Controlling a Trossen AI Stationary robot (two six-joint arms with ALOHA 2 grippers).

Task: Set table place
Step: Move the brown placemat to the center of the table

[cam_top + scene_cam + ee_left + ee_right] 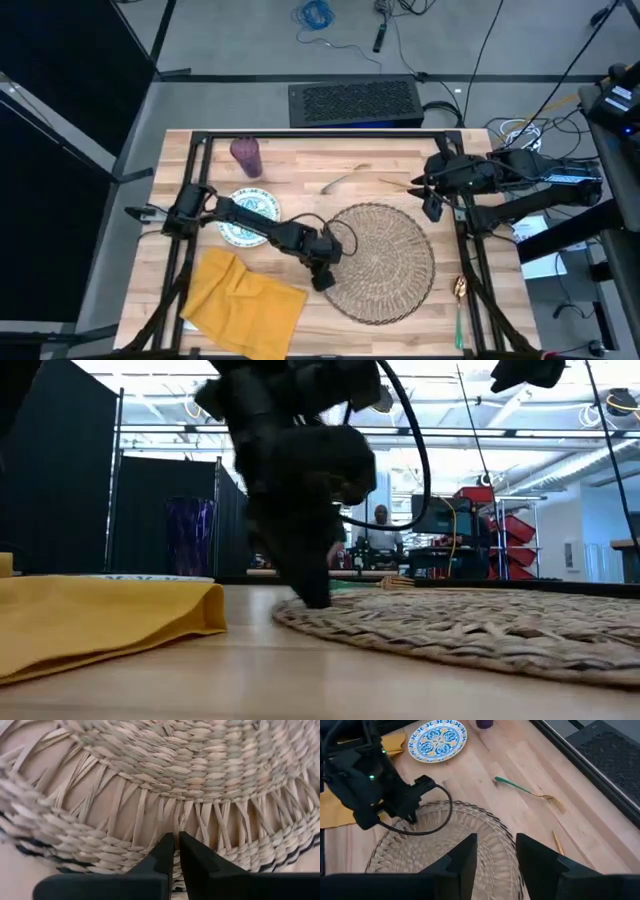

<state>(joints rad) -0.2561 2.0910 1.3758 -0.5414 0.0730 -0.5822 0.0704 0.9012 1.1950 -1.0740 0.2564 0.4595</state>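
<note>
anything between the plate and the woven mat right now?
Yes: in the high view the left arm lies across that stretch, from over the plate to the woven mat's edge, where the left claw sits shut.

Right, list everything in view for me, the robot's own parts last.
table: one, light wood with black frame, under it all
woven straw mat: one, tan, centre-right
plate: one, white with blue-green pattern, left of the mat, partly under the left arm
napkin: one, yellow, front left
tumbler: one, purple, far left
teal-handled spoon: one, gold bowl, front right edge
teal-handled utensil: one, gold head, beyond the mat
thin gold piece: one, beside it
person: one, far off in the room
left gripper: black, closed on the mat's left rim
right gripper: black, open, above the mat's far right side
</note>
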